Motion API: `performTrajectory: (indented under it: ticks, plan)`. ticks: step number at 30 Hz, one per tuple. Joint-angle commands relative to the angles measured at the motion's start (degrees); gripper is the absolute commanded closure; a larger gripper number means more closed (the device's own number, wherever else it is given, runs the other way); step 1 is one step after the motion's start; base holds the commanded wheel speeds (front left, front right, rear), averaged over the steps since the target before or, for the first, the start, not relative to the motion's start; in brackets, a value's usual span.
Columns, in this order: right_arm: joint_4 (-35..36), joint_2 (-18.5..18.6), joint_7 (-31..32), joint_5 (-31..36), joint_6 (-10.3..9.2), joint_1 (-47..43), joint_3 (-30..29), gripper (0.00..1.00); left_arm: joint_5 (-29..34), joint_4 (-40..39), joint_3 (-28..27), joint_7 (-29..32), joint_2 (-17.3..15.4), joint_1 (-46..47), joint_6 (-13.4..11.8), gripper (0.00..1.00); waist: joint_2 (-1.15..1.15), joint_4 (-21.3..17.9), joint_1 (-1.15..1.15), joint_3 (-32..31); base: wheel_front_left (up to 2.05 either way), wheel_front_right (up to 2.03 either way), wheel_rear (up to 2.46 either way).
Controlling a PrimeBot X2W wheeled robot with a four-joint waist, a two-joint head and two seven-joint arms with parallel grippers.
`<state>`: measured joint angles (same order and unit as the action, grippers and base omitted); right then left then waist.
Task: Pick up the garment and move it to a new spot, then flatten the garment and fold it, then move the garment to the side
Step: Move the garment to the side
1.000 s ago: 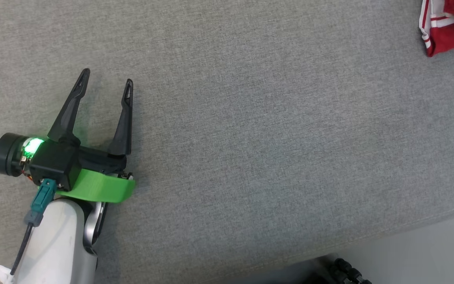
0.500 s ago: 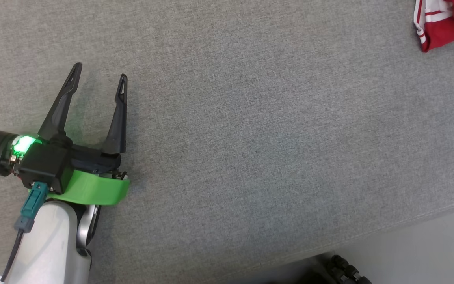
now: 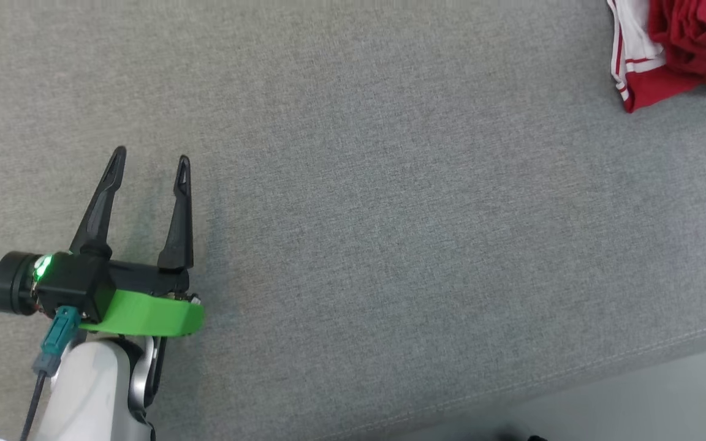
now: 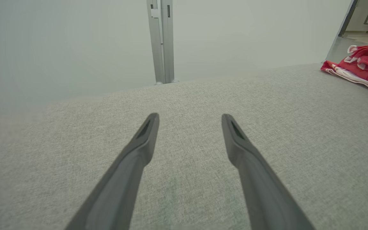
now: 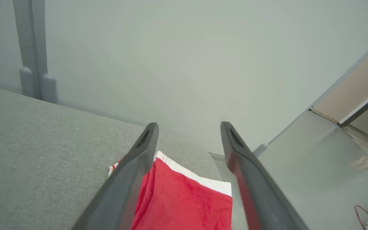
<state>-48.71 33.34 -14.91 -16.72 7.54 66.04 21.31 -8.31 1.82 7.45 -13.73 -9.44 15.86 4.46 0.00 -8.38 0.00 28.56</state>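
The garment (image 3: 678, 49) is red with white trim and lies bunched at the far right corner of the grey cushioned surface (image 3: 390, 214). In the left wrist view the garment (image 4: 363, 65) shows as a heap at the right edge. My left gripper (image 3: 151, 162) rests low over the surface at the left, open, with nothing between its fingers (image 4: 145, 137). In the right wrist view my right gripper (image 5: 188, 127) hangs open just above the garment (image 5: 184, 201), its two fingers spread with red cloth lying below and between them, not pinched.
The surface's front edge (image 3: 573, 380) runs along the lower right, with pale floor (image 3: 665, 398) beyond it. A pale wall and a grey post (image 4: 161, 41) stand behind the surface. The surface's right end (image 5: 209, 159) drops off beside the garment.
The head camera has shifted, so more of the garment shows at the top right. The left gripper stays open and sits lower in the picture.
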Motion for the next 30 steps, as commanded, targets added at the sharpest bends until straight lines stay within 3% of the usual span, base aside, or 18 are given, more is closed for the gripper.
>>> performTrajectory:
  ticks: [1,16,30]
  plan:
    - [2.3,-1.0,-0.3,-0.3,-0.13,-2.1,-0.5,0.00,-0.9,0.4,-0.6,-0.5,0.1,-1.3,-0.5,0.00,0.00,2.8,0.00,-5.2,0.00,0.00,0.00]
    - [23.3,-11.5,-0.3,2.3,-0.13,-31.7,-10.9,0.00,-3.3,2.8,-4.1,-1.5,0.0,-9.9,-2.1,0.00,0.00,8.4,0.00,-16.7,0.00,0.00,0.00]
    - [37.0,-18.1,0.6,3.7,-0.13,-53.1,-17.7,0.00,-3.9,4.1,-5.6,-1.5,0.6,-13.5,-2.3,0.00,0.00,7.8,0.00,-21.9,0.00,0.00,0.00]
